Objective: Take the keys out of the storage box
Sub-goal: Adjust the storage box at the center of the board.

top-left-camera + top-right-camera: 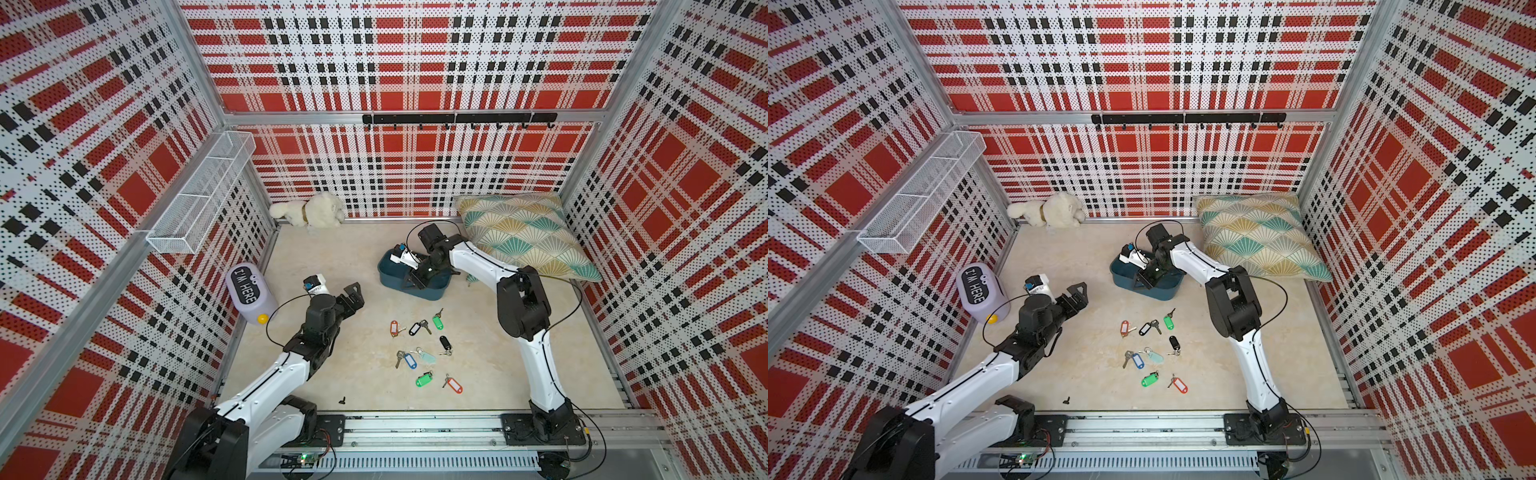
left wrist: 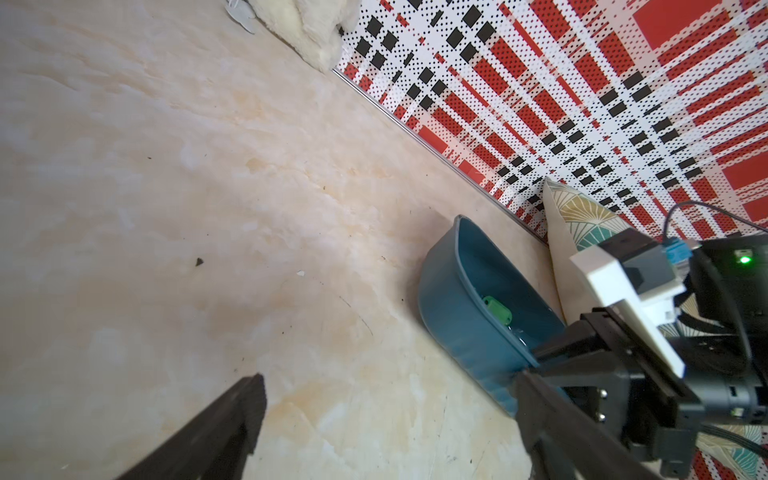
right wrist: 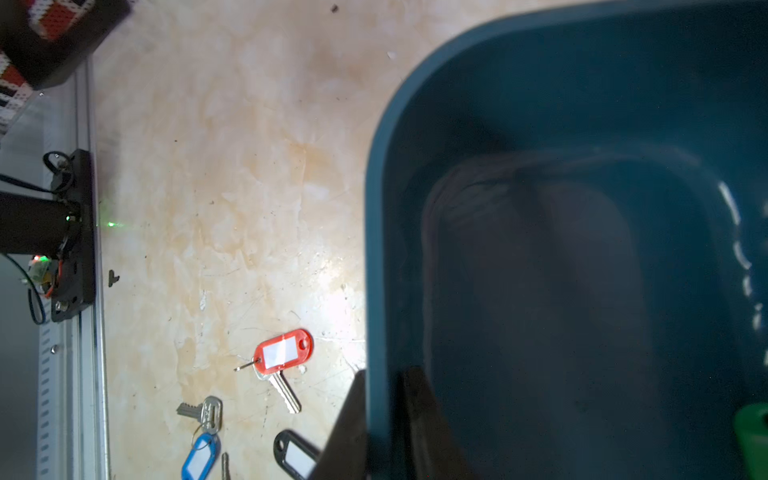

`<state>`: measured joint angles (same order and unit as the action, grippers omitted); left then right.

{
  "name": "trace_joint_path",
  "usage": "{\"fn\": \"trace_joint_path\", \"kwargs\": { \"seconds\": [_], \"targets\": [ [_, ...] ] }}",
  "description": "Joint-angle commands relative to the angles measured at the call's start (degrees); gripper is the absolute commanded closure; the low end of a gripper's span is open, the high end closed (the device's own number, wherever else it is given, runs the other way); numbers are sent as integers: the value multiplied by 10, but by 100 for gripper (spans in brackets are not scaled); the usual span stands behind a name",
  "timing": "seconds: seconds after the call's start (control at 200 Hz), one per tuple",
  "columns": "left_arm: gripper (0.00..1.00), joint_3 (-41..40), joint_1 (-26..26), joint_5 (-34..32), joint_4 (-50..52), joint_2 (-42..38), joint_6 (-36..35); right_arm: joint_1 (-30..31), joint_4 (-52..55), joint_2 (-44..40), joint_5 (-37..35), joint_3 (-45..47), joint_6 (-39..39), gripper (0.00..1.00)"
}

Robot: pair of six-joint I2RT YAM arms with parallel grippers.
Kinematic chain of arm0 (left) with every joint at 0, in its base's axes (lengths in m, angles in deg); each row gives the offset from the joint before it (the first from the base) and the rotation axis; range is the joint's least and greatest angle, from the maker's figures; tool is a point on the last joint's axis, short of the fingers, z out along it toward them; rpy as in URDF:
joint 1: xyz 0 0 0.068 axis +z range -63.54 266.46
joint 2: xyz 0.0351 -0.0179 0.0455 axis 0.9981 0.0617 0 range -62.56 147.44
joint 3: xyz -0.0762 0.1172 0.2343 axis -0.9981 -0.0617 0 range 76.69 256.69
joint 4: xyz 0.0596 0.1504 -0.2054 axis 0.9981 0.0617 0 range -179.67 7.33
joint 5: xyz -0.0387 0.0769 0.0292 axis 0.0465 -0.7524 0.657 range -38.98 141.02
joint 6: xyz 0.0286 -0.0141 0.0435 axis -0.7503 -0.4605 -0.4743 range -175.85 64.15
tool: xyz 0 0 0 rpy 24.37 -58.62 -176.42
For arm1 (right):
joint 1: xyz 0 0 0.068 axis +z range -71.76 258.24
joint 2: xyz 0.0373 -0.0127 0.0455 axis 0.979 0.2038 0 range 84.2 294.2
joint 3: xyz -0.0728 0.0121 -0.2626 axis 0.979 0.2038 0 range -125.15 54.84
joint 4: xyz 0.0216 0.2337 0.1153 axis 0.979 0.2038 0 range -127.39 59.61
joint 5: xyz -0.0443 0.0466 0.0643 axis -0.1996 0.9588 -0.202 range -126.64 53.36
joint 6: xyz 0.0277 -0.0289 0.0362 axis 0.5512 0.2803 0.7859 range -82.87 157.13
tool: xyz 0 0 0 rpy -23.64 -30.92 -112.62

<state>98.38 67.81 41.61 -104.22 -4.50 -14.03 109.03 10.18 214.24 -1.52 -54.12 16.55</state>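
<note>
One green-tagged key [image 2: 496, 309] sits in the storage box [image 2: 438, 295], apparently flat.

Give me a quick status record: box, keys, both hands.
storage box: on the table
keys out: eight, scattered on table nearer the arm bases
key inside: one, green tag
left hand: open, empty, beside box
right hand: fingers straddle box wall; grip unclear
</note>
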Motion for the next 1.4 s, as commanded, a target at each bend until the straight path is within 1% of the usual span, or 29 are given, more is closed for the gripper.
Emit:
{"fn": "trace_joint_path", "kwargs": {
  "seconds": [0.0, 0.045, 0.11, 0.13, 0.175, 0.22, 0.261, 0.306, 0.346, 0.401, 0.481, 0.606, 0.737, 0.807, 0.902, 1.007, 1.243, 1.278, 1.393],
  "targets": [
    [0, -4, 5, 4, -14, -10, 3, 2, 4, -9, -36, 7, 5, 69],
    [0, -3, 5, 8, -22, -6, 4, 3, -7, -31, -42, 13, 28, 59],
    [0, 5, 5, 17, -35, 6, 5, 5, -41, -80, -55, 39, 64, 58],
    [0, 9, 5, 21, -38, 11, 5, 6, -52, -96, -60, 49, 78, 55],
    [0, 20, 4, 31, -42, 27, 6, 6, -85, -132, -66, 79, 108, 46],
    [0, 32, 3, 38, -49, 43, 5, 7, -119, -167, -74, 112, 141, 44],
    [0, 43, 1, 40, -57, 58, 4, 7, -153, -197, -96, 145, 179, 42],
    [0, 54, -2, 41, -71, 76, 2, 8, -196, -227, -128, 186, 229, 35],
    [0, 63, -5, 44, -84, 96, -3, 8, -225, -246, -164, 216, 281, 32],
    [0, 88, -6, 45, -95, 131, -9, 8, -260, -254, -196, 249, 334, 36],
    [0, 134, -8, 63, -109, 194, -21, 11, -258, -245, -270, 265, 394, 35],
    [0, 208, -13, 100, -118, 294, -40, 16, -265, -220, -337, 276, 452, 34],
    [0, 253, -17, 114, -126, 363, -57, 16, -274, -195, -393, 275, 492, 34],
    [0, 263, -20, 133, -130, 384, -63, 16, -267, -173, -411, 261, 504, 34],
    [0, 267, -26, 141, -134, 404, -69, 16, -253, -141, -437, 234, 512, 34],
    [0, 270, -29, 155, -140, 418, -70, 16, -251, -111, -444, 213, 513, 36],
    [0, 284, -51, 172, -150, 444, -74, 14, -247, -65, -465, 172, 519, 44],
    [0, 286, -54, 175, -151, 448, -73, 14, -245, -59, -482, 166, 519, 45],
    [1, 283, -61, 180, -156, 451, -70, 13, -236, -35, -480, 141, 519, 48]
  ]
}}
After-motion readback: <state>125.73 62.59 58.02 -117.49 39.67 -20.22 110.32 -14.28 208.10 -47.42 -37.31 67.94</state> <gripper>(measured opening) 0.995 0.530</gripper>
